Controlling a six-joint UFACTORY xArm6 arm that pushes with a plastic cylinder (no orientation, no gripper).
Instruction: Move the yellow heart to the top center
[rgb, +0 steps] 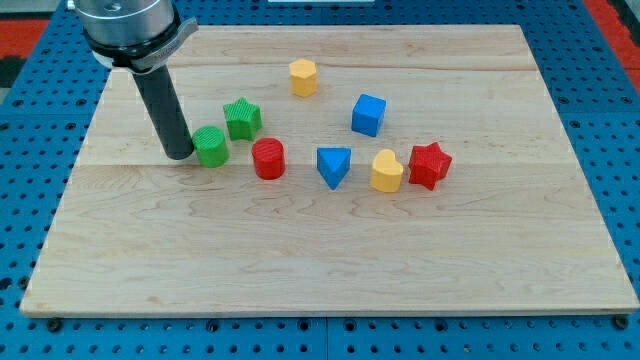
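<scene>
The yellow heart lies right of the board's middle, close to the red star on its right. The blue triangle is just to its left. My tip is far off at the view's left, touching or nearly touching the left side of the green cylinder. The rod rises from there to the top left corner.
A green star sits up and right of the green cylinder. A red cylinder lies between the green cylinder and the blue triangle. A yellow hexagon is near the top centre. A blue cube is above the heart. The wooden board rests on a blue pegboard.
</scene>
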